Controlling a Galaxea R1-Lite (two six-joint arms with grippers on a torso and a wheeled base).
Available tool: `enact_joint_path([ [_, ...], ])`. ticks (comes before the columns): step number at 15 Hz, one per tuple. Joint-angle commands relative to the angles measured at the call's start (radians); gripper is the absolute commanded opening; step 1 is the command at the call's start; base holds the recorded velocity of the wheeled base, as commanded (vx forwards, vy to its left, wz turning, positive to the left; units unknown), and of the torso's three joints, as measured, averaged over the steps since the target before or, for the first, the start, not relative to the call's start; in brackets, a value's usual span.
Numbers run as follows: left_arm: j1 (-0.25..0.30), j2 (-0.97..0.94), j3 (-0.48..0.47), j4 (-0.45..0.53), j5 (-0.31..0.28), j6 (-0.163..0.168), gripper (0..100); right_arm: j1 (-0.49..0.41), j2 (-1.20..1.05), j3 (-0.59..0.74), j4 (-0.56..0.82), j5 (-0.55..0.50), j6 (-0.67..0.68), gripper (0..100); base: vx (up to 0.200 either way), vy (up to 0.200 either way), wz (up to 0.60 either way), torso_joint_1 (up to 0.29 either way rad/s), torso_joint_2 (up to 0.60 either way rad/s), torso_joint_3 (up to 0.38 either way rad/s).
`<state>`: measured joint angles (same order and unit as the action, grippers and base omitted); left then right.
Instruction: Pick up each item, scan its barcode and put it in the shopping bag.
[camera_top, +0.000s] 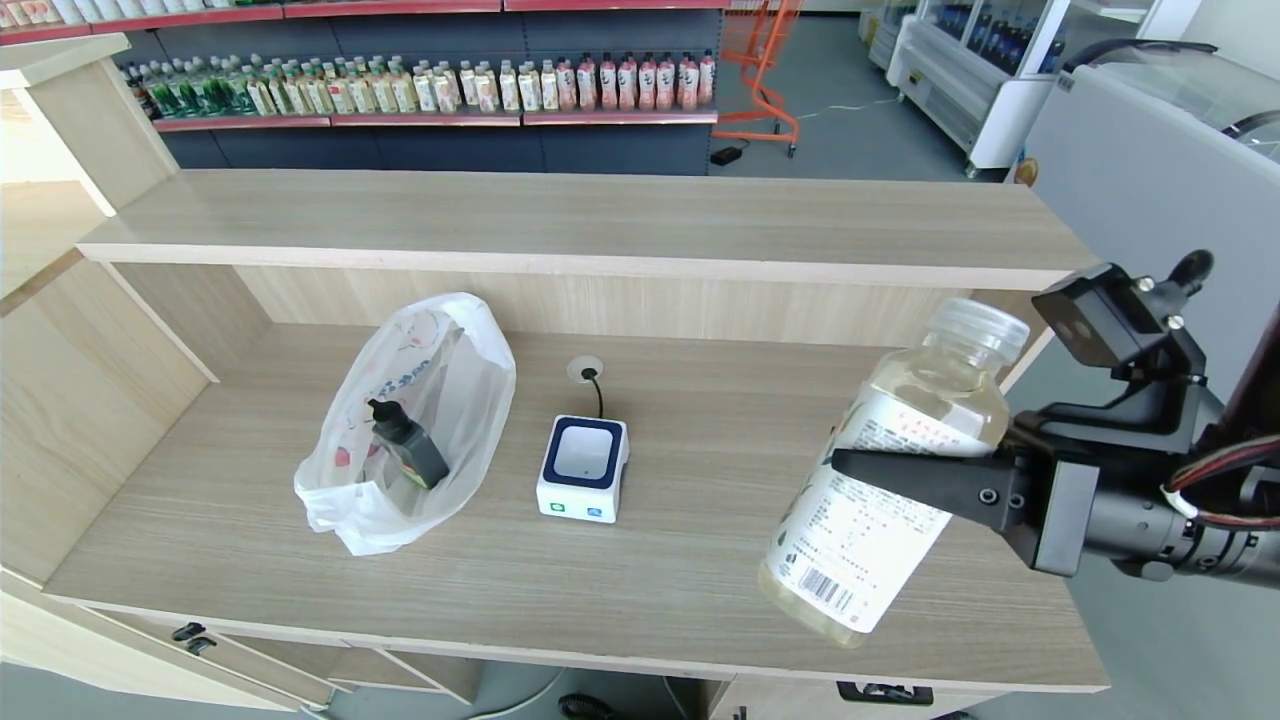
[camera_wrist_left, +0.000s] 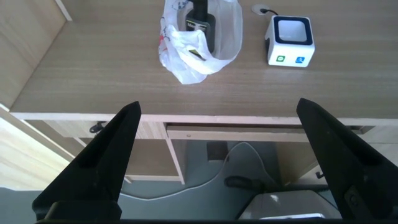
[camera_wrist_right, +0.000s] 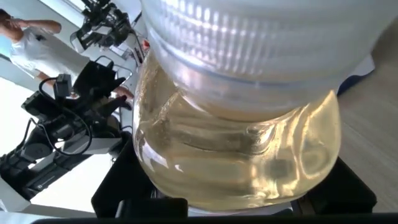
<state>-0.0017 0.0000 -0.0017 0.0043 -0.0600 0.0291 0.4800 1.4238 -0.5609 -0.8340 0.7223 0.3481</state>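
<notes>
My right gripper (camera_top: 925, 470) is shut on a clear bottle of pale yellow drink (camera_top: 885, 470), held tilted above the counter's right front part, cap up and to the right, barcode low on its white label. The bottle (camera_wrist_right: 236, 137) looms close in the right wrist view. The white barcode scanner (camera_top: 583, 467) with a dark window sits mid-counter, left of the bottle. A white plastic shopping bag (camera_top: 410, 420) lies open left of the scanner with a dark bottle (camera_top: 408, 443) inside. My left gripper (camera_wrist_left: 217, 155) hangs open in front of the counter's front edge, with bag (camera_wrist_left: 199, 37) and scanner (camera_wrist_left: 290, 40) beyond it.
The wooden counter (camera_top: 650, 540) has a raised back ledge (camera_top: 600, 225) and side walls. A cable port (camera_top: 585, 369) sits behind the scanner. Store shelves with drinks (camera_top: 420, 85) and freezers (camera_top: 1150, 150) stand beyond.
</notes>
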Motion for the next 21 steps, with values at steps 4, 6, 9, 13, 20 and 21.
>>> enact_joint_path([
  [4,0.000,0.002,0.000,0.000,0.000,0.000,100,0.023,0.004,0.007,0.000,0.028,-0.001,0,0.000,0.000,0.00,0.000,0.00,0.000],
  [6,0.000,0.002,0.000,0.000,0.000,0.000,100,0.023,0.010,0.007,0.000,0.028,-0.001,0,0.000,0.000,0.00,0.000,0.00,0.000],
  [9,0.000,0.002,0.000,0.000,0.000,0.000,100,0.023,0.010,0.007,0.000,0.029,-0.001,0,0.000,0.000,0.00,0.000,0.00,0.000],
  [13,0.000,0.002,0.000,0.000,0.000,0.000,100,0.022,0.037,0.004,-0.002,0.023,-0.037,0,0.000,0.000,0.00,0.000,0.00,0.000],
  [20,0.000,0.002,0.000,0.000,0.000,0.000,100,-0.483,0.050,0.072,-0.010,-0.109,-1.064,0,0.000,0.000,0.00,0.000,0.00,0.000],
  [21,0.000,0.002,0.000,0.000,0.000,0.000,100,-0.518,0.030,0.087,-0.011,-0.110,-1.106,0,0.000,0.000,0.00,0.000,0.00,0.000],
])
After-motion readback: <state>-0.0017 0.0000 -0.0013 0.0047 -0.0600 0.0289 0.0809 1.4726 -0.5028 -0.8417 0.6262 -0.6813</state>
